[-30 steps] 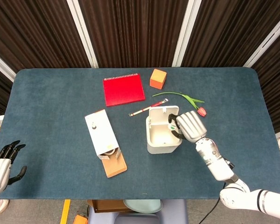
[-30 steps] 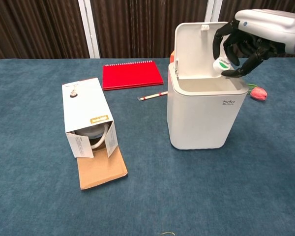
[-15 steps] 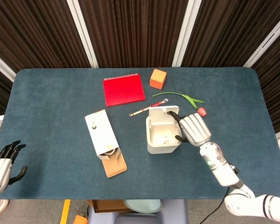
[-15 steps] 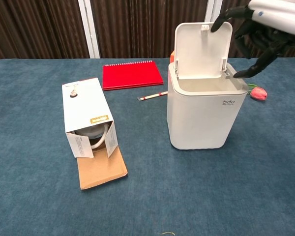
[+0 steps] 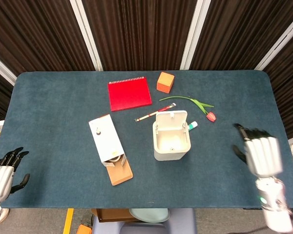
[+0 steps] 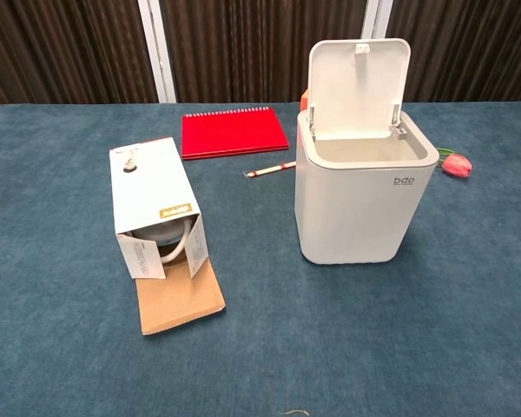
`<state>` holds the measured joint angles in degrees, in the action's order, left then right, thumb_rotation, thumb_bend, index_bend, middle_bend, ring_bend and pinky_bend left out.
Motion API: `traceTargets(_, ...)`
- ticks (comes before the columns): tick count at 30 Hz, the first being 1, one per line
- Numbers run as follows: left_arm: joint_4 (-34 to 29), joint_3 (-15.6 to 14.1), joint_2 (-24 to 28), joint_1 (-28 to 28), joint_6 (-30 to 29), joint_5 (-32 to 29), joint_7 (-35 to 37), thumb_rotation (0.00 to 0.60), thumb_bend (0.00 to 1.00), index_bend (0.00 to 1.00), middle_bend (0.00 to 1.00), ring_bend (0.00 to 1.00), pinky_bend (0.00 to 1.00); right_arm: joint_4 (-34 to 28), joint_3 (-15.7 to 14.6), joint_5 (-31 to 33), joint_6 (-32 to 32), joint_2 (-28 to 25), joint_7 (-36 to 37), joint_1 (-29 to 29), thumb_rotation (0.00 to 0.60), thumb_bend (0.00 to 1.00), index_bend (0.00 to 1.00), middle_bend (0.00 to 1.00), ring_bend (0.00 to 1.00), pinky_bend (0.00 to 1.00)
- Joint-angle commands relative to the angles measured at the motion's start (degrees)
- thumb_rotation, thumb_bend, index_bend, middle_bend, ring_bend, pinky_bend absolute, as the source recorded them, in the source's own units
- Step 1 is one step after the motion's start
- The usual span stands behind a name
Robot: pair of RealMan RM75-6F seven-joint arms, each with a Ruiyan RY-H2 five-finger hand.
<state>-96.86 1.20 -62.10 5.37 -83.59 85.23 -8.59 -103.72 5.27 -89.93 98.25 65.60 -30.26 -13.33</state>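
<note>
Since a second ago my right hand (image 5: 261, 153) has pulled away from the white bin (image 5: 171, 136) to the right side of the table (image 5: 53, 97), well apart from it, fingers spread and holding nothing. Gone from my fingers is the small white tube (image 5: 192, 126), which now lies on the table just beside the bin's raised lid, near the tulip (image 5: 210, 116). My left hand (image 5: 2, 170) hangs off the table's left edge, fingers apart, empty

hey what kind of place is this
Probably a robot test room: a blue cloth-covered table before dark slatted wall panels, set with staged props such as a small white lidded bin.
</note>
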Motion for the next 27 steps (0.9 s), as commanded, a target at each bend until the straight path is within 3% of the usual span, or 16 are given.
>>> traceTargets(1,0.36,0.09,-0.29,-0.13,-0.62,0.44,-0.08,0.600,0.37,0.19,0.12,0.15,0.31,2.90,-2.58,4.31,1.17,-2.06,5.13,5.38,0.600,0.08,0.47,0.52,0.44,0.58)
traceTargets(5,1.73,0.54,-1.30,-0.15,-1.99,1.44,0.15,0.600,0.37,0.19,0.12,0.15,0.31,6.13,-2.77,10.06,-3.42,-1.59,10.05,6.59,0.600,0.09,0.39,0.34,0.22,0.32)
traceTargets(8,3.26,0.81,-2.33,-0.23,-3.13,2.25,0.65,0.600,0.37,0.18,0.12,0.16,0.31,9.30,-2.17,12.79,-6.54,-0.26,14.02,6.66,0.600,0.09,0.31,0.25,0.13,0.23)
traceTargets(15,4.11,0.64,-2.99,-0.03,-2.76,2.50,0.48,0.600,0.37,0.16,0.12,0.16,0.31,13.41,-2.12,13.23,-10.43,1.10,16.36,6.38,0.600,0.09,0.14,0.15,0.05,0.21)
traceTargets(27,4.18,0.41,-3.22,0.16,-2.76,3.27,-0.02,0.600,0.37,0.16,0.12,0.16,0.31,12.66,-2.20,11.15,-8.93,1.21,13.44,8.13,0.600,0.09,0.13,0.15,0.05,0.21)
